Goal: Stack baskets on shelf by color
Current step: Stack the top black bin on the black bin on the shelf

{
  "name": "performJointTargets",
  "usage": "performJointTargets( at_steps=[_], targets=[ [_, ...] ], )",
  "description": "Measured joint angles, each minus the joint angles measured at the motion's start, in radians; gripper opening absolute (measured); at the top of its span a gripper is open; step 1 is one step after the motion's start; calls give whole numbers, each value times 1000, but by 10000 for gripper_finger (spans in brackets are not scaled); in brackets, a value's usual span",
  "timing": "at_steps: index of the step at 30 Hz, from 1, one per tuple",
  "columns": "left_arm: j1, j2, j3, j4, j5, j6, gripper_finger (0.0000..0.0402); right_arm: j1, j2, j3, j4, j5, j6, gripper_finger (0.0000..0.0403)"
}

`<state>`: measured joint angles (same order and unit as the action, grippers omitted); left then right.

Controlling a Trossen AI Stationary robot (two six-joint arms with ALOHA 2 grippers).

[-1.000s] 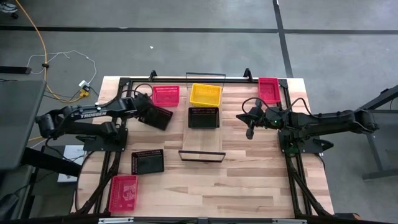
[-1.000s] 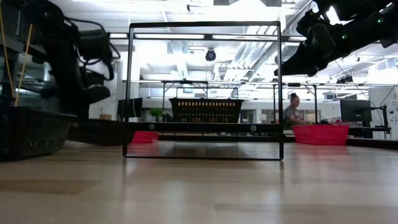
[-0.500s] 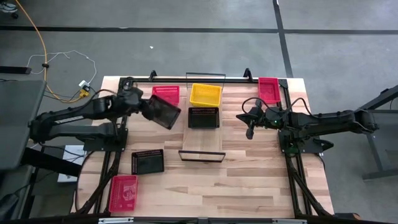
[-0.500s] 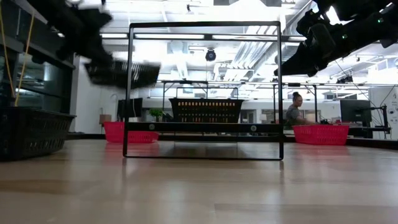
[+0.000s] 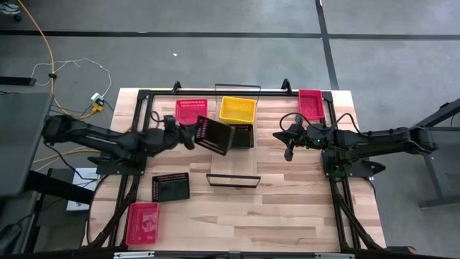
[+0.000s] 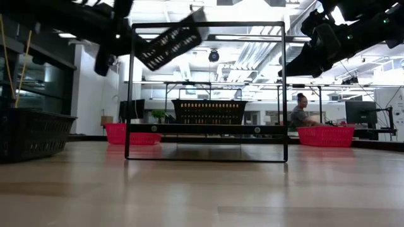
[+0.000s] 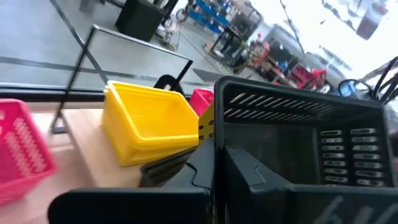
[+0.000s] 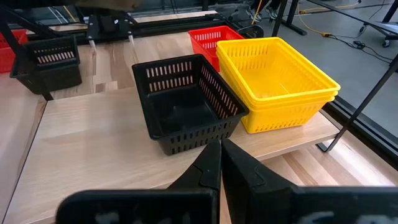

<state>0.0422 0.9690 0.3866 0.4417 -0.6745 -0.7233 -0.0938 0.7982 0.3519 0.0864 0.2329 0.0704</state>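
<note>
Left end effector (image 5: 192, 134) clamped on a tilted black basket (image 5: 214, 135), airborne beside the shelf (image 5: 233, 162). Level it, then lower squarely into the shelf's black basket (image 8: 186, 103) (right end effector (image 5: 288, 149) together, idle).

High cam looks down, low cam level; both share shelf (image 5: 233, 155)

Yellow baskets (image 5: 238, 109) are sitting at the pale shelf's (image 5: 233, 164) twelve o'clock end; black basket (image 5: 214, 134) is showing slotted walls.
</note>
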Motion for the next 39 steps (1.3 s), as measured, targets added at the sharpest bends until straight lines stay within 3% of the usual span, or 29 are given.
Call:
performJointTargets(
  at_steps=[4, 7, 15, 20, 24, 33, 39],
  targets=[
    [-40, 177, 39, 142, -98, 25, 0, 0, 0, 0, 0, 0, 0, 0],
    [-52, 280, 80, 172, -237, 15, 0, 0, 0, 0, 0, 0, 0, 0],
    [-102, 509, 140, 253, -443, -176, 0, 0, 0, 0, 0, 0, 0, 0],
    [-123, 607, 188, 318, -459, -181, 0, 0, 0, 0, -2, 0, -3, 0],
    [-122, 662, 243, 314, -453, -101, 0, 0, 0, 0, -16, 0, -3, 0],
    [-122, 681, 276, 307, -507, 28, 0, 0, 0, 0, -55, 0, 0, 0],
    [-126, 681, 276, 194, -502, -57, 0, 0, 0, 0, -54, 0, 0, 0]
  ],
)
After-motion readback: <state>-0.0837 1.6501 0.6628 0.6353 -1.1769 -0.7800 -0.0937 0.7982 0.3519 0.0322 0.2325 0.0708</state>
